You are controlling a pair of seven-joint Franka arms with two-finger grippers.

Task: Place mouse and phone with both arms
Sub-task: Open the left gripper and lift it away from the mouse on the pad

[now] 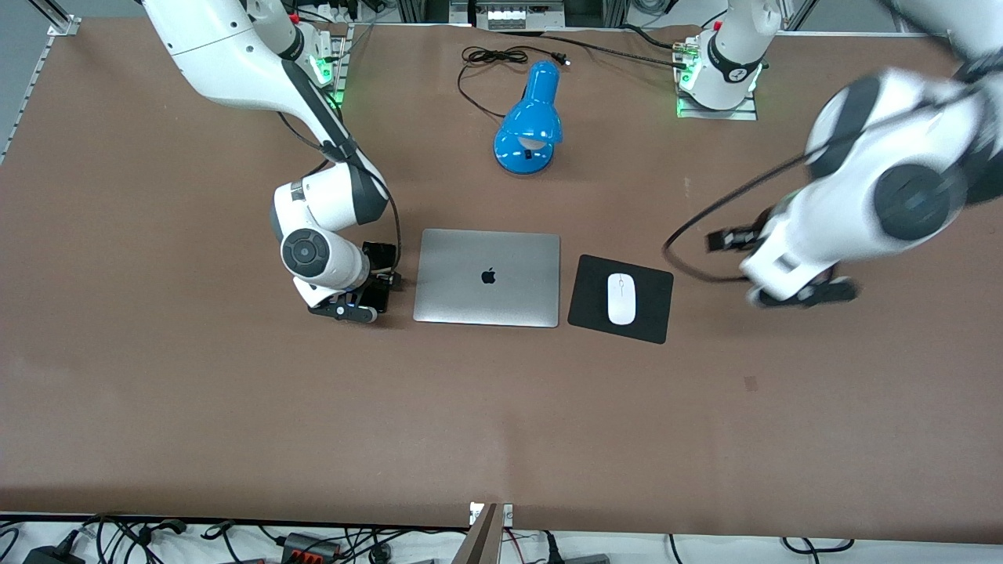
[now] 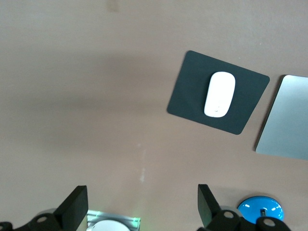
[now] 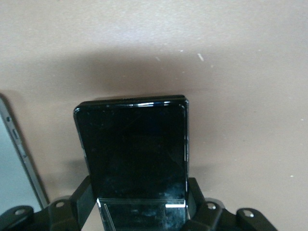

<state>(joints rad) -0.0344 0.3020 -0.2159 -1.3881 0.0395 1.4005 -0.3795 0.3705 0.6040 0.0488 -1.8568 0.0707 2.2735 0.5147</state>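
My right tool pinches the phone beside the closed laptop. My left tool hangs spread over bare desk, near the mouse on its mouse pad.

Two glossy white jointed robot arms with dark grey joint bands, black trailing cables, black end effectors, green-lit bases.

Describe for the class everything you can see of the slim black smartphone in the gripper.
The slim black rectangular smartphone has a glossy dark face, rounded corners and a thin shiny edge. The right gripper is shut on its end, one finger on each long side, holding it low over the brown table beside the closed silver laptop, at the right arm's end. Whether it touches the table cannot be told.
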